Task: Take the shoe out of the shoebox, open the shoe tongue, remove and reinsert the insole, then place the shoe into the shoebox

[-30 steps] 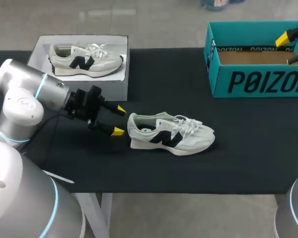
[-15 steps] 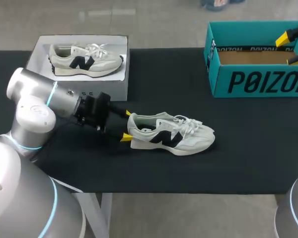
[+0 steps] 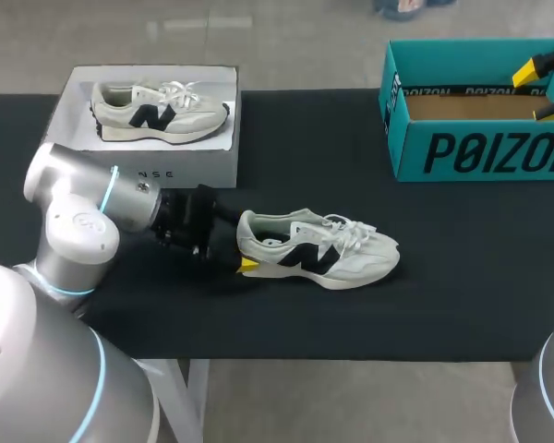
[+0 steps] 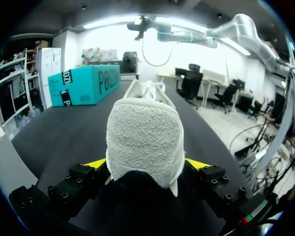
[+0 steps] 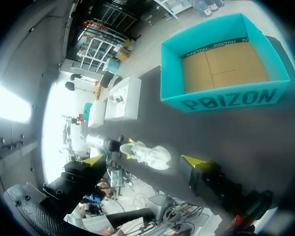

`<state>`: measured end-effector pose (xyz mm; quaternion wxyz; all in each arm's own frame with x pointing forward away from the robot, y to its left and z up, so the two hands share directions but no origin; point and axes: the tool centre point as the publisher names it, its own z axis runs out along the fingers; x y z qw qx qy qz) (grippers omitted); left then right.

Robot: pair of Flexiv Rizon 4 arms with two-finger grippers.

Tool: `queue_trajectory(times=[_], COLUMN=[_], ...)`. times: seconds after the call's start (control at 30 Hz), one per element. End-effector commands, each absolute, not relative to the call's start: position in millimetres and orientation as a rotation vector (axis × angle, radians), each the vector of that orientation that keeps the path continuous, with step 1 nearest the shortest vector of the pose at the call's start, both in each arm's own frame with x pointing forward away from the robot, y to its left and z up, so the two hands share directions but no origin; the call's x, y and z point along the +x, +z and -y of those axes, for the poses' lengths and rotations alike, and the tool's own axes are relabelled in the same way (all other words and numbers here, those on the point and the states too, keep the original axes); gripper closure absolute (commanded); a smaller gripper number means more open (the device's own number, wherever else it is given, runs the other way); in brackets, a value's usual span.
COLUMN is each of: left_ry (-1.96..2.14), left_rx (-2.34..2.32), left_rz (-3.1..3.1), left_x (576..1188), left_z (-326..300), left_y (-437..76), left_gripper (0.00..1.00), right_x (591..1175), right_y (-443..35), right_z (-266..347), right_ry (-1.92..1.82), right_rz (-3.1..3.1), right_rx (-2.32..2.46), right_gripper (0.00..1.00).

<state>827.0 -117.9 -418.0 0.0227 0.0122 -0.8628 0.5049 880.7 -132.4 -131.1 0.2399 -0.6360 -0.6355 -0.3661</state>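
At nine o'clock of the shoe, your left end effector straddles the heel; it is open, not clamped. Centre it, then squeeze gently.

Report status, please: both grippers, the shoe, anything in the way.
Left gripper at heel of shoe, open, not gripping. Right gripper open, by empty shoebox. Shoe upright on table, out of box. Nothing between them.

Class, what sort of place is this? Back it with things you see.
Probably a robot test bench for shoe handling: a black table, the left gripper by a sneaker, an open teal shoebox.
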Motion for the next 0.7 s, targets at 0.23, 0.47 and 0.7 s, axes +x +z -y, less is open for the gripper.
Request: queue_trajectory(times=[0.23,0.47,0.7], left_ry=[1.567,1.559,1.560], left_rx=[0.071,0.093,0.095], left_rz=[2.674,2.688,2.688], left_x=[830,828,827], left_z=[131,133,133], left_y=[-433,-436,-436], left_gripper=[0.00,1.00,1.00], right_x=[881,881,881], right_y=[-131,-131,-131], right_z=[132,132,132], right_ry=[-1.000,-1.000,-1.000], right_rz=[1.741,1.741,1.741], right_rx=[-1.743,-1.743,-1.743], right_gripper=[0.00,0.00,0.00])
